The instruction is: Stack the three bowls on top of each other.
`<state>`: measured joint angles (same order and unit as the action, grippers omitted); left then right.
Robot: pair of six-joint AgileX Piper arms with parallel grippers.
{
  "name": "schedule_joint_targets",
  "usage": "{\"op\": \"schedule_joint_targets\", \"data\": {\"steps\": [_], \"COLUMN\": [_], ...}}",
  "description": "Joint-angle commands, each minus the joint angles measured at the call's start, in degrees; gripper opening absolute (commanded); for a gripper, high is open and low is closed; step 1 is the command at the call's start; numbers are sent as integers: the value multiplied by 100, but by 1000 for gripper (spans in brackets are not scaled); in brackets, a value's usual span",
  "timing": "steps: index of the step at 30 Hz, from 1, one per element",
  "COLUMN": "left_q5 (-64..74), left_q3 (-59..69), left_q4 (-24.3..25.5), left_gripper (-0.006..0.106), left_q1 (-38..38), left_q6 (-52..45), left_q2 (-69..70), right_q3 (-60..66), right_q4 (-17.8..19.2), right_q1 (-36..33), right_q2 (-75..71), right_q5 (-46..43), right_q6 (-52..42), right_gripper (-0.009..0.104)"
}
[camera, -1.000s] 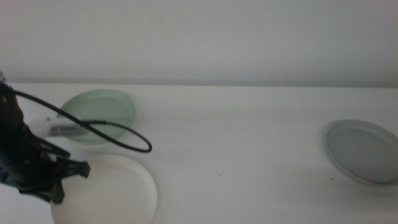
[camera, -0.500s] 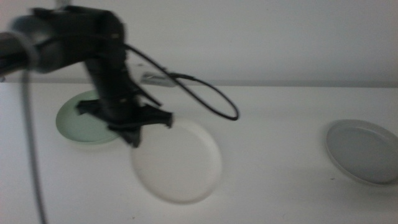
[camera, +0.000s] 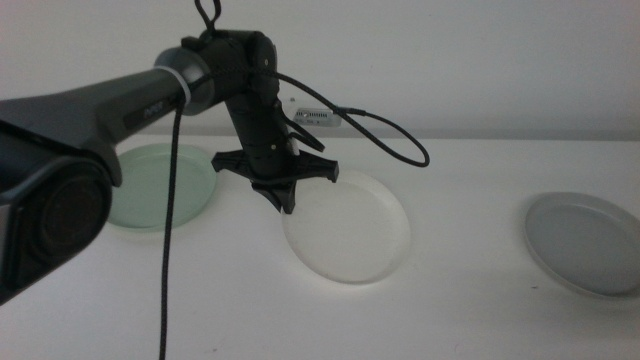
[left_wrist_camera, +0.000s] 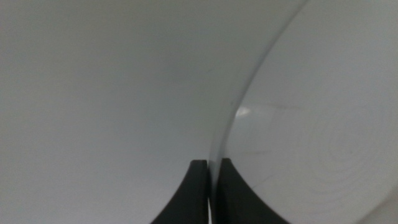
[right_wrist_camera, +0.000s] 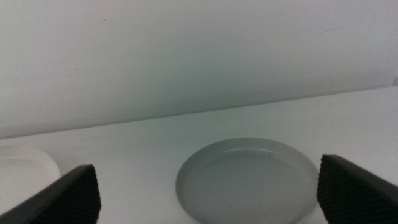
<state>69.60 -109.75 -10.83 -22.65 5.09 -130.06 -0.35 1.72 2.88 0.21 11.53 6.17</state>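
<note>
Left tool pinches the white bowl at its ten o'clock rim; rigid, light, probably slippery.

Left arm and its looping cable cross my view over table's left half, blocking reach to mint bowl. White bowl fills centre. Bare table between it and grey bowl: open lane.
</note>
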Motion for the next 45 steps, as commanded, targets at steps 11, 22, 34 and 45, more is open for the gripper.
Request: {"op": "schedule_joint_targets", "data": {"steps": [11,22,34,45], "left_q5": [517,565,-350,-456], "left_q3": [-84,31,173,-363], "left_q4": [91,2298,1121,65], "left_gripper": [21,94,94,94], "left_q1": [-26,66,2664,3399], "left_q6": [-113,189,-1331,-1861], "left_q2": [-306,1358,1148,-105], "right_q3": [252,252,252,252], "right_q4": [53,53,53,53], "right_q1": [4,4,4,4], "right_q2": [-220,-220,-220,-220], "right_q5": [-53,-53,-53,-53], "right_q6": [-16,-16,-16,-16], "right_gripper": [93,93,93,93]}}
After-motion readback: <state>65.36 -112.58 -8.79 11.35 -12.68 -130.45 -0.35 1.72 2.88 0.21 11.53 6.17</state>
